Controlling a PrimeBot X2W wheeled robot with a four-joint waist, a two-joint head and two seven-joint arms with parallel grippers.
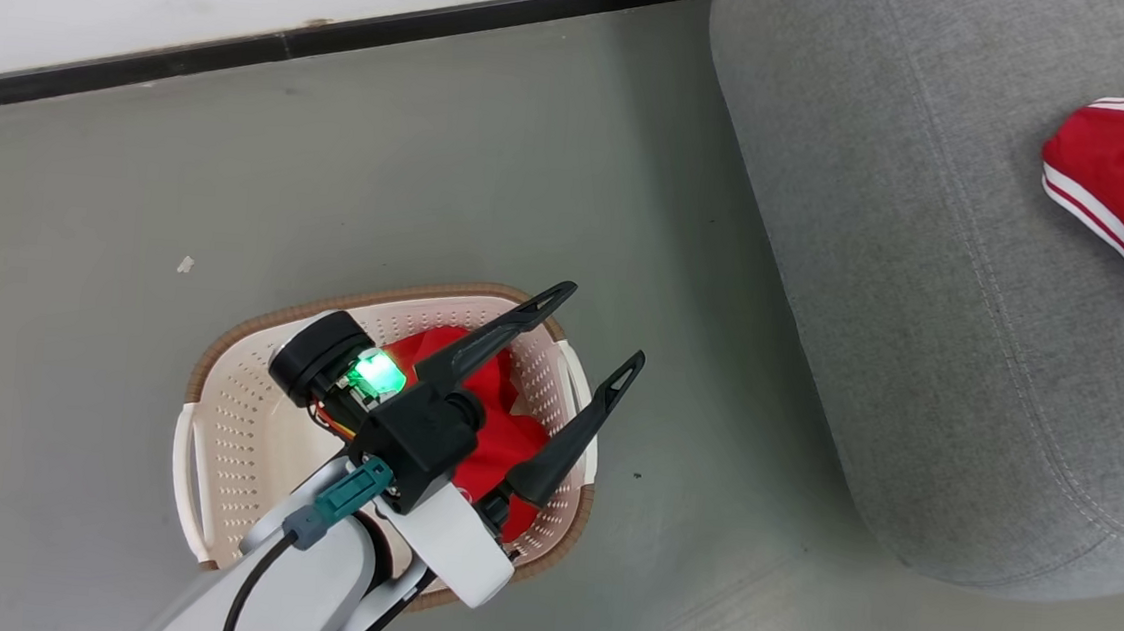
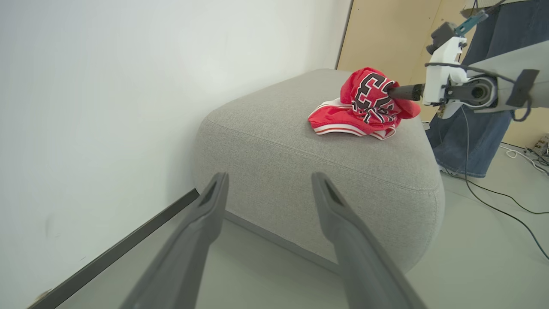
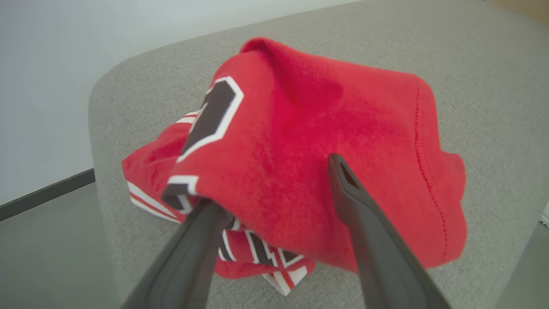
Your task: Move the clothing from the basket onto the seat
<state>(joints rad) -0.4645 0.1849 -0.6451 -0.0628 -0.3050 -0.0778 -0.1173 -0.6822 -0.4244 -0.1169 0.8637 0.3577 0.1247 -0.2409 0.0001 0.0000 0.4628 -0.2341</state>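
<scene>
On the sofa (image 1: pixel 926 284), near its rounded end, the red jersey (image 3: pixel 300 141) sits in a crumpled heap. My right claw (image 3: pixel 274 184) is spread wide against it, pinching nothing, though a fold drapes over one finger; I judge that is why the heap peaks there instead of lying flat. Its long axis runs across the seat, striped hem toward the wall, numbered bulk toward the claw. My left claw (image 1: pixel 601 331) hangs open over the basket (image 1: pixel 234 400), above the second jersey (image 1: pixel 493 430), placed, I'd guess, for the next pick.

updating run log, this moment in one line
left gripper open above basket | right gripper open, garment on seat | second garment in basket
</scene>
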